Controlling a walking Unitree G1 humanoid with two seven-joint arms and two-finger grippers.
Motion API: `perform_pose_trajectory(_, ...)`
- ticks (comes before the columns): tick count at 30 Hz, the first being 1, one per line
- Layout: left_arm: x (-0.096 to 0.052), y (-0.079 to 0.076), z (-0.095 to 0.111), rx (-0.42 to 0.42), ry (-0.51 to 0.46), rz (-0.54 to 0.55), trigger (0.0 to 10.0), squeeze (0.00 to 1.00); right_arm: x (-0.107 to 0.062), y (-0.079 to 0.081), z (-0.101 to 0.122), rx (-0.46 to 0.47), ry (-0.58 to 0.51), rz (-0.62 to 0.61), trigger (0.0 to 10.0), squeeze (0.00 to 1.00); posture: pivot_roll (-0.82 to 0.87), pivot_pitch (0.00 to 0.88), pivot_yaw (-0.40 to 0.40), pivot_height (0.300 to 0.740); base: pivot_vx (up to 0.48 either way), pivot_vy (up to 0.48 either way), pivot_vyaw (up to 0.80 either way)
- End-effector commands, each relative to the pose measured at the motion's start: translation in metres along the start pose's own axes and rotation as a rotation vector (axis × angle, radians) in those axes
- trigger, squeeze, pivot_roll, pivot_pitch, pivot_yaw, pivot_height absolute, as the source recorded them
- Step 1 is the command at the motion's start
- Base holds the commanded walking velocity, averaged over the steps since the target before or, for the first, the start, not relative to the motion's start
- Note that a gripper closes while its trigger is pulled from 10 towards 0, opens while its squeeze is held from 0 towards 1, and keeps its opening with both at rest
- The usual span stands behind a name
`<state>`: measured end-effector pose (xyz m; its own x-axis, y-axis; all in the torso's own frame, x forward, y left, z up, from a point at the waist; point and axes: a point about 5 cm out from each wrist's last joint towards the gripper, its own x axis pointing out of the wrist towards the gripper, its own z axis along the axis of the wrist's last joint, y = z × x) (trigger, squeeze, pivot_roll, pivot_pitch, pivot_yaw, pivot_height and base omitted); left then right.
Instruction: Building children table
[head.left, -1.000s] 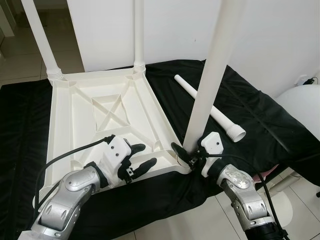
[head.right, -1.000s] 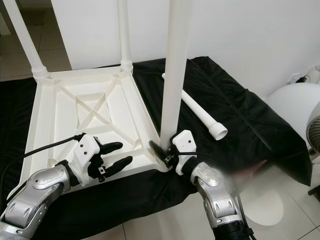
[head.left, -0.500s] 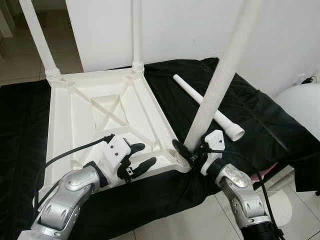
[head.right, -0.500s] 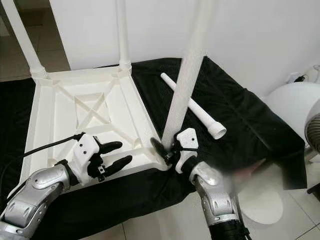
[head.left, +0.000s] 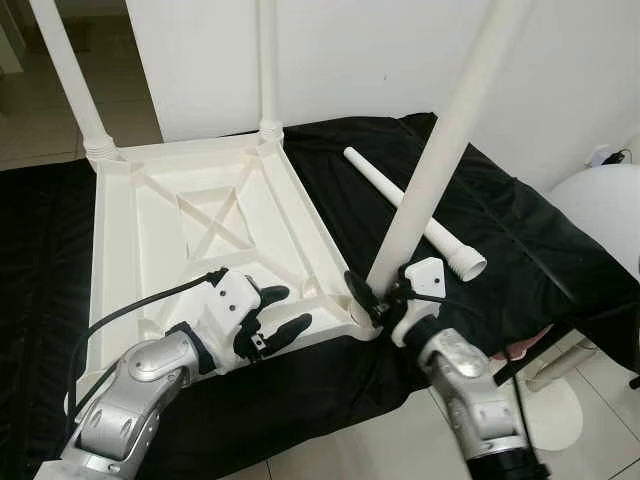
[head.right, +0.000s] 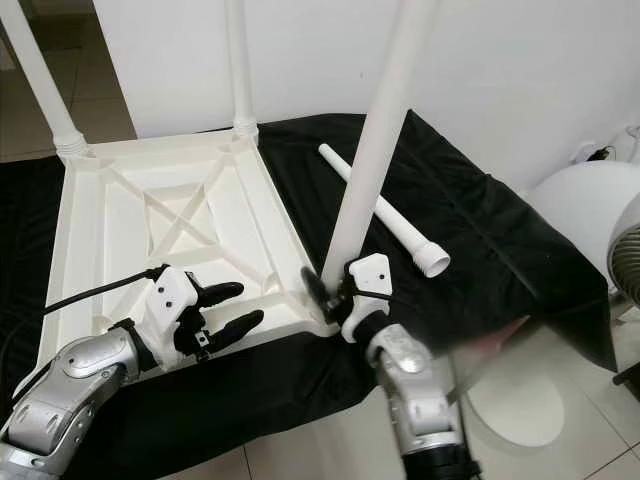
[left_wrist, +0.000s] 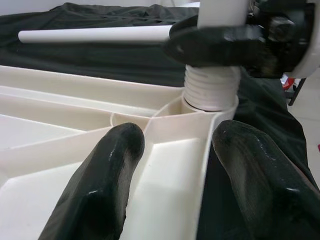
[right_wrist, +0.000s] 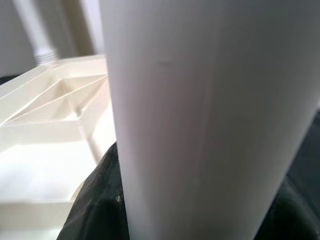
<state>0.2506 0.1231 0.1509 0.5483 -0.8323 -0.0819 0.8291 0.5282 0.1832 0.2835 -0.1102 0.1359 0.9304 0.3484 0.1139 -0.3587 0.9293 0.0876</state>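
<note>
The white plastic children's table (head.left: 190, 215) lies upside down on a black cloth. Two legs stand in its far corners, one at the left (head.left: 65, 75) and one at the middle (head.left: 266, 60). A third leg (head.left: 440, 160) leans to the right, its threaded end (left_wrist: 210, 92) at the near right corner socket. My right gripper (head.left: 378, 300) is shut on this leg just above the thread. My left gripper (head.left: 275, 315) is open over the table's near rim, a little left of that corner. A fourth leg (head.left: 410, 210) lies loose on the cloth.
The black cloth (head.left: 530, 250) covers a raised work surface under the table. A white wall (head.left: 360, 50) stands behind it. A white round fan housing (head.left: 605, 215) on its base sits at the right, close to my right arm. Tiled floor (head.left: 330, 450) shows at the near edge.
The leg in my right gripper has tipped from upright to leaning right. My right arm has drawn in closer to the corner. The left gripper has held still.
</note>
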Motion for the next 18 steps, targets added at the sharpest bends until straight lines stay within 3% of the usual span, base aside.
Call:
perform_pose_trajectory(1, -0.001, 0.002, 0.001, 0.012, 0.002, 0.007, 10.0, 0.0, -0.005, -0.002, -0.014, -0.011, 0.055, -0.141, 10.0, 0.0, 0.0, 0.068, -0.035, 0.74, 0.0, 0.0, 0.0)
perform_pose_trajectory(6, -0.002, 0.001, 0.001, 0.013, 0.003, 0.012, 10.0, 0.0, -0.001, 0.007, -0.01, -0.018, 0.0, -0.236, 10.0, 0.0, 0.01, 0.067, -0.04, 0.74, 0.0, 0.0, 0.0)
perform_pose_trajectory(18, -0.002, 0.005, 0.002, 0.022, 0.004, 0.026, 10.0, 0.0, 0.008, 0.009, 0.002, -0.051, -0.033, -0.251, 10.0, 0.0, 0.02, 0.052, -0.046, 0.74, 0.0, 0.0, 0.0)
